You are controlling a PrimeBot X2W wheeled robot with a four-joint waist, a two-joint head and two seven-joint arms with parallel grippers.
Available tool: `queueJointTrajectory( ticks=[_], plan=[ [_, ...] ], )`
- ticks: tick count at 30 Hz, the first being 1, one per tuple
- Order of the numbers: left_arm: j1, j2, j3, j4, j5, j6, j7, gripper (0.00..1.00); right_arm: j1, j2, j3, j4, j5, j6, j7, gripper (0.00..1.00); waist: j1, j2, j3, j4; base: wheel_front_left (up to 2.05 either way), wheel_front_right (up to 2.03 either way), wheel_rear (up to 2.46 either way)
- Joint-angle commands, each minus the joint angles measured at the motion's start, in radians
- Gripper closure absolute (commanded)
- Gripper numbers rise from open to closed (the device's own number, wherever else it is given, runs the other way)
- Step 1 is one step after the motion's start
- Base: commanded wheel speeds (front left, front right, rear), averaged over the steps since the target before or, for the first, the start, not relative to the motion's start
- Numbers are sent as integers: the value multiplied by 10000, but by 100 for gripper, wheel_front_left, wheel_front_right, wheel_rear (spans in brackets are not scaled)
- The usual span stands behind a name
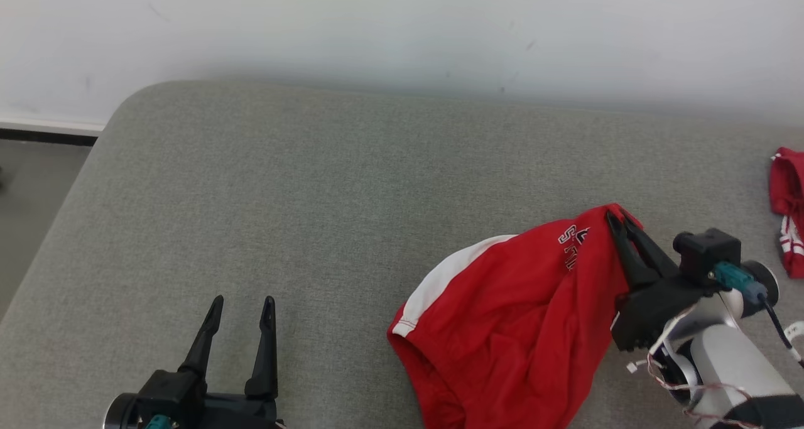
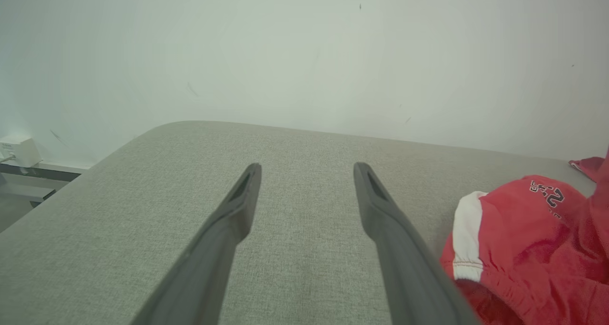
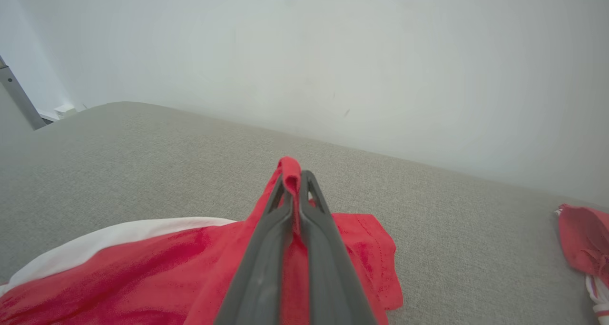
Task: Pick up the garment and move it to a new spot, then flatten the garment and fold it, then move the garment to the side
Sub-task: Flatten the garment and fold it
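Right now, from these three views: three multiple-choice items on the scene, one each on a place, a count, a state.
1. Where on the grey fabric-covered surface does the red garment with a white side panel lie?
A) the robot's left
B) touching the wall
C) the robot's right

2. How many red cloth items show?
A) one
B) two
C) three

3. The right gripper is:
A) shut on the red garment
B) open above it
C) shut on nothing

1 C: it lies by the right gripper, apart from the open left gripper.
2 B: a second red-and-white cloth lies at the head view's right edge.
3 A: a red fold sticks out between its closed fingers.
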Motion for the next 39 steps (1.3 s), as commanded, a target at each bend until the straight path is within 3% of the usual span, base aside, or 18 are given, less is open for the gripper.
queueJointTrajectory(
  ticks=[1,13,14,15,16,21,27,39],
  plan=[
    [-124,-14,-37,35,-106,12,-28,0,-294,22,61,226,-38,-33,-6,100,0,0,227,315,0,0,0],
    [-535,-15,-420,84,-335,35,-28,0,-3434,793,1091,4199,-160,-33,-620,100,0,0,778,873,0,0,0],
    [-560,-16,-448,93,-343,51,-28,0,-3563,837,1142,4568,-161,-33,-569,72,0,0,784,882,0,0,0],
    [-583,-16,-477,106,-357,53,-28,0,-3676,905,1238,4913,-162,-33,-523,30,0,0,782,884,0,0,0],
    [-606,-17,-505,116,-360,61,-28,0,-3815,978,1292,5161,-109,-33,-574,0,0,0,777,879,0,0,0],
    [-557,-17,-474,97,-304,131,-28,0,-4080,1031,1635,5856,135,-33,-1161,0,0,0,665,628,0,0,0],
    [-366,-12,-338,92,-158,124,-28,0,-3976,862,1764,5588,483,-33,-1540,0,0,0,399,193,0,0,0],
    [102,-13,146,-28,75,95,-28,0,-1135,78,-3,1446,178,-33,-1581,0,0,0,-198,-811,0,0,0]
  ],
)
